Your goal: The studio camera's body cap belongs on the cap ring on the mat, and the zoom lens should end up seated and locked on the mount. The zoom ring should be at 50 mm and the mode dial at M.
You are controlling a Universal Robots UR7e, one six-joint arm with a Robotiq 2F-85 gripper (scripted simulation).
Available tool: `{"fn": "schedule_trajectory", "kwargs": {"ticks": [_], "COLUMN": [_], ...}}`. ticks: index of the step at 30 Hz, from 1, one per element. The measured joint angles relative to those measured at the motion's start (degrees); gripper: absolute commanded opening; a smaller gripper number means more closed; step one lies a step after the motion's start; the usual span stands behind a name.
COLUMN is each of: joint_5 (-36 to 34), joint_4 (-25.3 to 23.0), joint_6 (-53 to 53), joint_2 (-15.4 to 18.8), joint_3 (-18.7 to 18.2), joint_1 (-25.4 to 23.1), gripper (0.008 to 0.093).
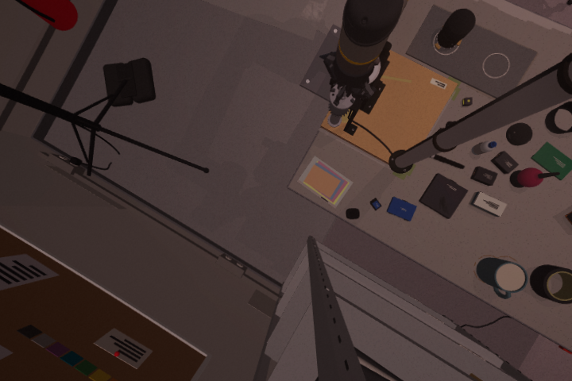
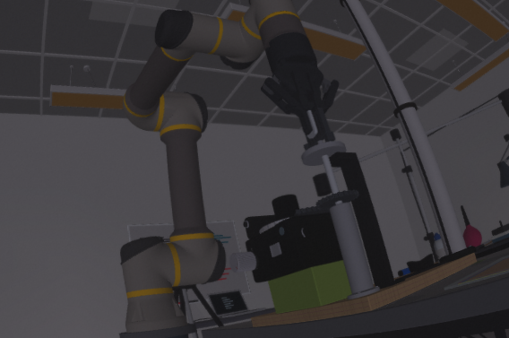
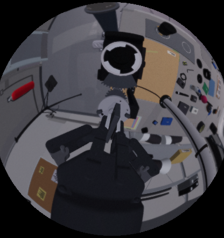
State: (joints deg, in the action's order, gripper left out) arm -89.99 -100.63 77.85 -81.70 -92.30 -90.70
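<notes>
A grey knob disc [image 2: 323, 152] [image 3: 111, 107] tops a thin shaft on a white column [image 2: 351, 249], beside the black camera body [image 2: 291, 243]; my gripper [image 2: 317, 133] [image 3: 114, 118] [image 1: 341, 117] stands directly over it, closed on the small tab that rises from the disc. A toothed gear [image 2: 337, 198] sits lower on the shaft. The camera's mount [image 3: 122, 57] faces up, open, ringed in white. The zoom lens [image 1: 454, 28] stands upright on the grey mat [image 1: 471, 49], and the empty cap ring [image 1: 495, 65] lies beside it. The body cap [image 1: 519, 134] lies on the table.
A black bracket [image 2: 365, 220] rises just behind the column. The camera sits on a green block [image 2: 309, 288] on a wooden board [image 1: 395, 108]. A slanted pole [image 1: 489, 117] crosses to the right. Cards, a mug [image 1: 503, 276] and a tape roll [image 1: 559, 283] lie scattered on the table.
</notes>
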Motion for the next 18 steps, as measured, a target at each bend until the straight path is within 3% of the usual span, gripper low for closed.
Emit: {"fn": "schedule_trajectory", "kwargs": {"ticks": [18], "joint_5": [0.0], "joint_4": [0.0], "joint_6": [40.21], "joint_2": [0.0], "joint_3": [0.0], "joint_1": [0.0], "gripper": [0.008]}}
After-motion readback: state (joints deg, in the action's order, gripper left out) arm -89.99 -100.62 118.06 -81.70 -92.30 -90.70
